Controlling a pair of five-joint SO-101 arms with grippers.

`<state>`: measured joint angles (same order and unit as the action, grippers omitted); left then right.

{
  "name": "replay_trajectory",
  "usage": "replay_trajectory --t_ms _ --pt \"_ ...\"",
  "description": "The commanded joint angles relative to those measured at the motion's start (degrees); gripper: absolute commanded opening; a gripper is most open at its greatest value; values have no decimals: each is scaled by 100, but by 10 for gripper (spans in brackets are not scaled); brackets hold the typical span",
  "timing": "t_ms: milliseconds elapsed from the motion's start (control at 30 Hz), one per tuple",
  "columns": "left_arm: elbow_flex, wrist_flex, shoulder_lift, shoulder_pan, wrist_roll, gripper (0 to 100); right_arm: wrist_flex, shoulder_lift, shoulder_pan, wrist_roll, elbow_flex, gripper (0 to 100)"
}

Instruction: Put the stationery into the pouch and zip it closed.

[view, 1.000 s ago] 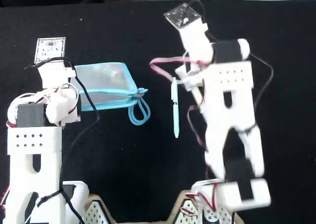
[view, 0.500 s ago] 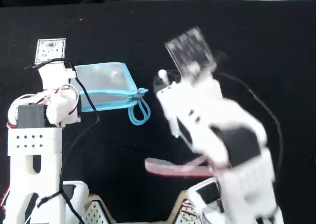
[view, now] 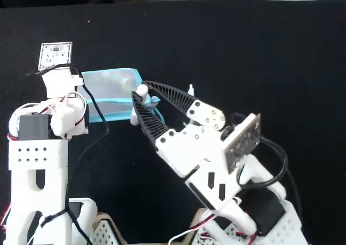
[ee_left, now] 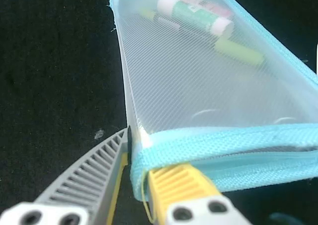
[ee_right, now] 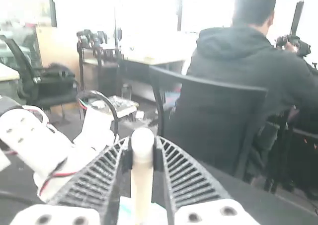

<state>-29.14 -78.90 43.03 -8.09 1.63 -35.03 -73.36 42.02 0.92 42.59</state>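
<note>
A clear mesh pouch (view: 113,91) with light blue trim lies on the black table at the left. Through its wall (ee_left: 198,86) I see a glue stick (ee_left: 195,14) and a yellow-green marker (ee_left: 238,52). My left gripper (ee_left: 136,170) is shut on the pouch's blue-trimmed corner, pinched between a grey and a yellow finger. My right gripper (view: 141,100) hangs over the pouch's right end, its black ribbed fingers shut on a white pen (view: 141,90). The pen (ee_right: 142,175) stands straight between those fingers (ee_right: 181,170). Whether the zip is undone I cannot tell.
The right arm's white body (view: 216,164) lies low across the table's middle front. The left arm's tower (view: 38,158) stands at the front left, with its wrist camera's circuit board at its far end. Bare black table (view: 270,55) spreads over the back right.
The right arm swung up and to the left with the pen, from the table's middle to the pouch's right end. The left arm and the pouch stayed still.
</note>
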Motion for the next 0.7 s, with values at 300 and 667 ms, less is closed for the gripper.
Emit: replay_trajectory --t_ms 300,667 --pt "13 9 0 -48 44 30 2752 -57 26 -26 1622 11" --pt "13 9 0 -48 44 30 3719 -48 9 563 2914 11"
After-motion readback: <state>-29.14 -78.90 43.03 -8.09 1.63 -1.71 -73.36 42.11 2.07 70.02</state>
